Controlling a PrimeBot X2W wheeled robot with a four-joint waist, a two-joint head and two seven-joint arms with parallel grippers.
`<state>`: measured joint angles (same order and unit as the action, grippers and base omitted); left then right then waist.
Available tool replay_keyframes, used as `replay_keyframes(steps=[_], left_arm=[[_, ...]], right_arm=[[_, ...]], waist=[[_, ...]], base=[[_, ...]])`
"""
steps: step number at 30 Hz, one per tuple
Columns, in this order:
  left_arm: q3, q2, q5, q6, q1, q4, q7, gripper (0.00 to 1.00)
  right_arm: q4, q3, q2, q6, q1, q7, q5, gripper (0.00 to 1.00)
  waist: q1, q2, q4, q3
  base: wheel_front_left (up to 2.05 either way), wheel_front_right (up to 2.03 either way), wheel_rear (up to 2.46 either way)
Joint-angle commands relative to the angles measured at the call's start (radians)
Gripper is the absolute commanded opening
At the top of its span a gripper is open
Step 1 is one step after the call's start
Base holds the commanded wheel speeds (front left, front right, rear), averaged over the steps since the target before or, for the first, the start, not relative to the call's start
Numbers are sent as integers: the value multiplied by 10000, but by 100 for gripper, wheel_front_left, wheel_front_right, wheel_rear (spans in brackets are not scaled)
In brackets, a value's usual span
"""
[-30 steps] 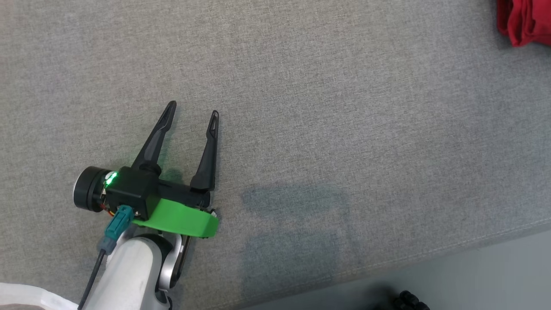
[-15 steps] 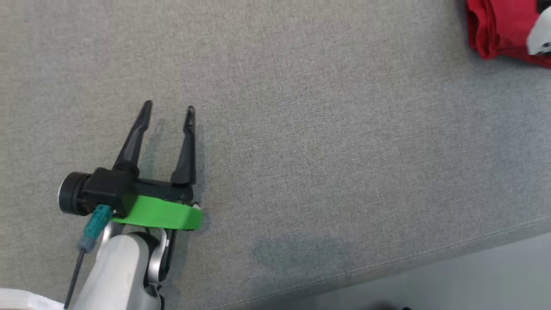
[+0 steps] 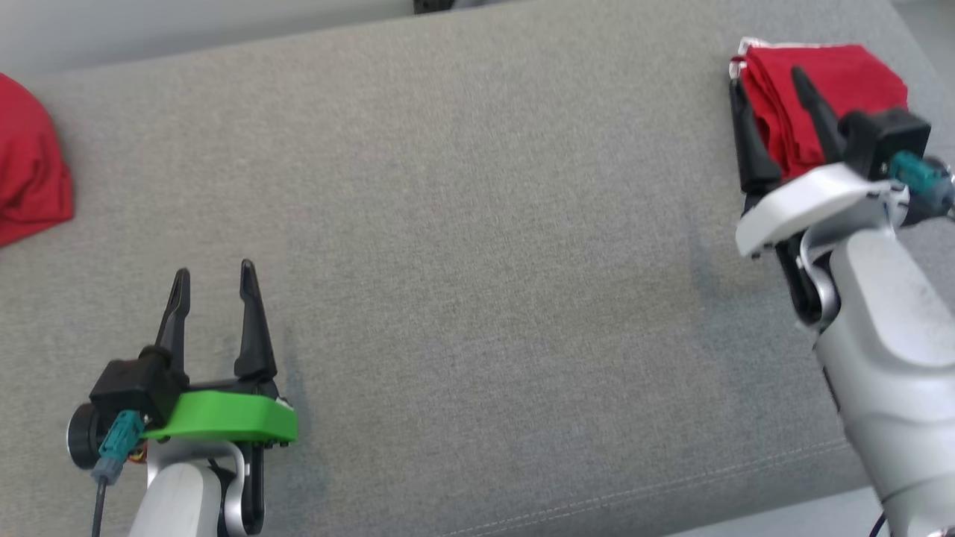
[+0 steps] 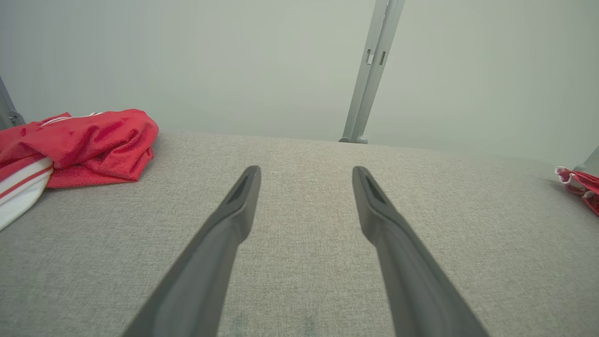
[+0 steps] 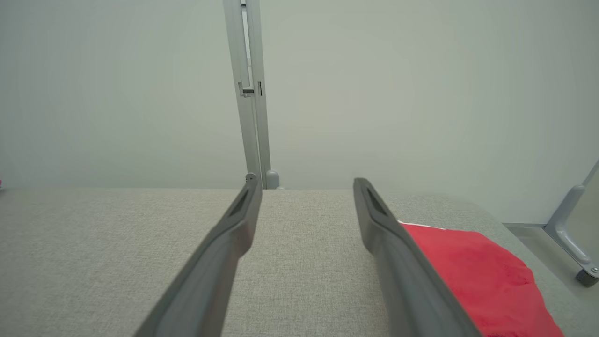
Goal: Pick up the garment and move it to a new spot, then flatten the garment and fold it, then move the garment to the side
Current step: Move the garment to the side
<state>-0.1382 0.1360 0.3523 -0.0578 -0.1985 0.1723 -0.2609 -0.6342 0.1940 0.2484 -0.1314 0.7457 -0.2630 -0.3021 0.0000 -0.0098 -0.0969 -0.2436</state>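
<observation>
A folded red garment (image 3: 850, 78) with a white trim lies at the far right of the grey cushion (image 3: 485, 224). My right gripper (image 3: 770, 83) is open at the garment's left edge, one finger over the cloth and the other beside it, nothing between them. In the right wrist view the garment (image 5: 486, 281) lies right of the open right gripper (image 5: 304, 180). My left gripper (image 3: 214, 270) stands open and empty at the front left. A crumpled red garment (image 3: 30, 171) lies at the far left, red with white stripes (image 4: 93, 140) in the left wrist view.
The cushion's front seam (image 3: 671, 485) runs along the lower right, with floor beyond it. A grey metal post (image 4: 369, 70) stands behind the cushion's far edge, also in the right wrist view as a post (image 5: 250, 93). A metal leg (image 5: 568, 234) stands off the right end.
The head camera has swung, so the whole picture has shifted; the right gripper, the folded garment and the crumpled one at the left have come into it. Both grippers stay open.
</observation>
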Motion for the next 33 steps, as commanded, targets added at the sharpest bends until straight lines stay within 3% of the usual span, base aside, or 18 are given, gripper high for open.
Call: replay_keyframes(steps=[1, 10, 22, 33], left_arm=[[177, -95, -71, 38, 349, 70, -39, 100], [706, -452, -202, 220, 1442, 383, -44, 100], [744, -702, -419, 488, 2104, 822, -46, 100], [698, -798, -585, 607, 2027, 1008, -47, 100]], right_arm=[[390, -325, -277, 14, -747, -35, 125, 100], [2581, -1644, -1670, 14, -3792, -36, 1022, 100], [4332, -1426, -1971, 14, -6426, -36, 857, 100], [4688, -1238, -1974, 14, -7046, -10, 685, 100]], waist=[[0, 98, 439, 1092], [0, 98, 833, 1983], [0, 98, 1056, 2451], [0, 98, 949, 2533]], base=[[0, 0, 0], [0, 0, 0], [0, 0, 0], [0, 0, 0]])
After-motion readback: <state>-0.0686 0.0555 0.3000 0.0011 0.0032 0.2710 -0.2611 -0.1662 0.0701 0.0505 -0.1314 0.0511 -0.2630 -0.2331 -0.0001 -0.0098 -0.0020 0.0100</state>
